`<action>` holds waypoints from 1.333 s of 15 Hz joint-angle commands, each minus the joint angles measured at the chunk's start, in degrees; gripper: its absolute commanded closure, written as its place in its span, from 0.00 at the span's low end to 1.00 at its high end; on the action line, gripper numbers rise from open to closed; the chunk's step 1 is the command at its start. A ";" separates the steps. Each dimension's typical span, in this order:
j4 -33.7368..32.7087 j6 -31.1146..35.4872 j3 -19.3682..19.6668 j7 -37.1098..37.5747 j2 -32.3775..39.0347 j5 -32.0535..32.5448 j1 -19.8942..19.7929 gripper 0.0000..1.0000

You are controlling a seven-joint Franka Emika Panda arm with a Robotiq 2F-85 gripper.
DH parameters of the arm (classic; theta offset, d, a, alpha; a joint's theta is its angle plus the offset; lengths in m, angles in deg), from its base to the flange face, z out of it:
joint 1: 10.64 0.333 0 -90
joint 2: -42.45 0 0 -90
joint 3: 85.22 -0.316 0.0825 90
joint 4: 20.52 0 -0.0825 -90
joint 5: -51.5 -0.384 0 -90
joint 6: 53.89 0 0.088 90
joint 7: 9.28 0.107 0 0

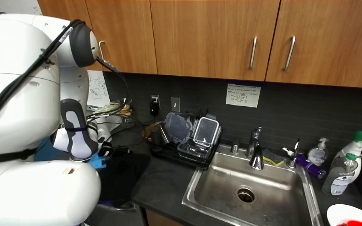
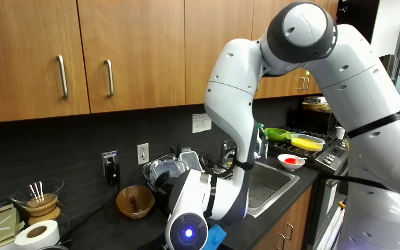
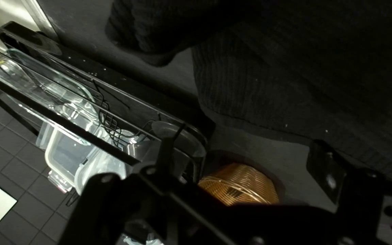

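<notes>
Basket [image 3: 254, 180] part. hid by pincer [image 3: 245, 160]; dark cloth [image 3: 284, 85], prob., cropped.

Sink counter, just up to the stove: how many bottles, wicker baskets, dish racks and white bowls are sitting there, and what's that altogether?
Bottles: 4 (purple bottle, white spray bottle, green-capped clear bottle, clear pump bottle)
Wicker basket: 1
Dish rack: 1
White bowl: 1
Total: 7

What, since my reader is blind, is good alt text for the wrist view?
Black gripper, jaws wide apart and empty, a wicker basket visible between them. A wire dish rack of clear containers crosses the picture's left; black ribbed cloth fills its upper right.
</notes>
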 commanded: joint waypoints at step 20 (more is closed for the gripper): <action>3.23 18.43 -11.06 33.92 -5.25 40.76 -11.70 0.00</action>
